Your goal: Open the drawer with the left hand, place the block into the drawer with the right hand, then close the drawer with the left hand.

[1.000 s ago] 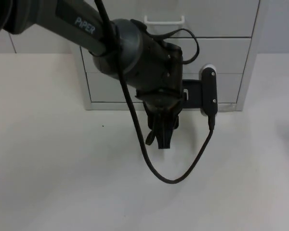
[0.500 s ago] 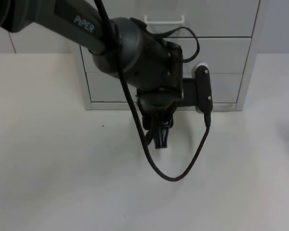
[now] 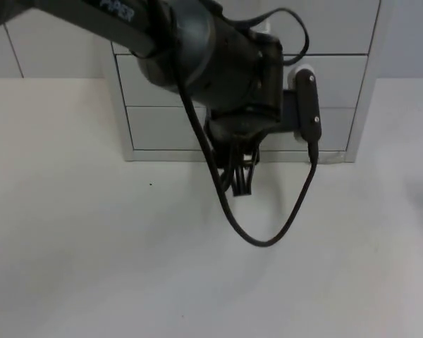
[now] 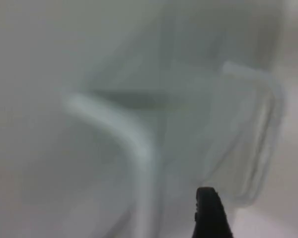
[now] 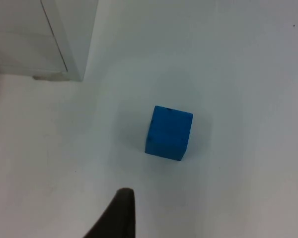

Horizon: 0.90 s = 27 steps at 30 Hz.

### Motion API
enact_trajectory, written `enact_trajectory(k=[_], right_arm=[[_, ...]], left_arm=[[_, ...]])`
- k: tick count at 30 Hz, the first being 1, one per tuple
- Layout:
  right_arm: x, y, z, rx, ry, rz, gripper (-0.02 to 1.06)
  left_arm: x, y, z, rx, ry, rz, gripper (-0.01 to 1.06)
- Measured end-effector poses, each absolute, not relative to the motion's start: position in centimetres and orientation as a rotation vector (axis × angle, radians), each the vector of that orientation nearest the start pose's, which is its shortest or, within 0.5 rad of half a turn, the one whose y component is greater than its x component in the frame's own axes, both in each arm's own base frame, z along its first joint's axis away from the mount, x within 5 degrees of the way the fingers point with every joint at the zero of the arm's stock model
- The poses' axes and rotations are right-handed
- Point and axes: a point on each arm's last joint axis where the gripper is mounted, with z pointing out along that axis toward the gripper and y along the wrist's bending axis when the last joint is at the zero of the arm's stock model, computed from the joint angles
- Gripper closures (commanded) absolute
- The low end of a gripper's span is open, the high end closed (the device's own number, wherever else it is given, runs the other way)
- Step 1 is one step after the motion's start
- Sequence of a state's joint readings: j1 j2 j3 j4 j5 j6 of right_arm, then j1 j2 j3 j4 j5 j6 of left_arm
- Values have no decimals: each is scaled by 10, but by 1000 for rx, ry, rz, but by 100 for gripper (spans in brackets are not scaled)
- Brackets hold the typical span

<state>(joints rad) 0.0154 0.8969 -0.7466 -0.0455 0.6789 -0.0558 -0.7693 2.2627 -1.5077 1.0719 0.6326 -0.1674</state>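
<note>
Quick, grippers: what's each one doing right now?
Left gripper: in front of the drawer unit, holding nothing; open or shut cannot be told.
Right gripper: above the blue block on the table; state cannot be told.

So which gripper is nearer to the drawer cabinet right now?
Left. The left gripper hangs just in front of the drawer cabinet, near its bottom drawer. The right gripper waits over the table beside the blue block, off the cabinet's corner.

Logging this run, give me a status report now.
Left gripper low in front of the closed drawer unit. Right arm waits above the blue block, which sits on the table. Nothing in the way.
</note>
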Motion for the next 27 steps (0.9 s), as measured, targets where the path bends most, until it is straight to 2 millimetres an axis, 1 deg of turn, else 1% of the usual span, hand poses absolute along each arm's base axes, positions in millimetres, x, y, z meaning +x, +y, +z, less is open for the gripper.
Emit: enact_trajectory(k=[1, 3, 6, 9, 11, 13, 14, 16, 18, 20, 22, 25, 27], right_arm=[[173, 0, 312, -109, 2310, -72, -1], [173, 0, 312, -109, 2310, -72, -1], [173, 0, 312, -101, 2311, -68, -1], [173, 0, 312, -98, 2311, -67, -1], [173, 0, 312, -96, 2311, -66, -1], [173, 0, 312, -96, 2311, -66, -1], [173, 0, 312, -96, 2311, -66, -1], [173, 0, 312, -96, 2311, -66, -1], [173, 0, 312, -96, 2311, -66, -1], [173, 0, 312, -96, 2311, -66, -1], [173, 0, 312, -96, 2313, -66, -1], [173, 0, 312, -96, 2313, -66, -1], [173, 0, 312, -96, 2313, -66, -1]], left_arm=[[365, -288, 115, 1627, 1899, 711, 54], [364, -289, 115, 1626, 1897, 697, 54], [364, -295, 114, 1630, 1875, 616, 55], [363, -298, 113, 1640, 1851, 580, 55], [364, -299, 109, 1648, 1846, 563, 56], [364, -299, 98, 1675, 1848, 575, 57], [364, -299, 98, 1675, 1848, 575, 57], [366, -295, 86, 1707, 1848, 603, 57], [366, -295, 86, 1713, 1839, 613, 57], [372, -290, 81, 1713, 1836, 623, 57], [376, -285, 79, 1708, 1841, 633, 57], [378, -283, 79, 1700, 1848, 633, 57], [378, -283, 79, 1697, 1850, 632, 63]])
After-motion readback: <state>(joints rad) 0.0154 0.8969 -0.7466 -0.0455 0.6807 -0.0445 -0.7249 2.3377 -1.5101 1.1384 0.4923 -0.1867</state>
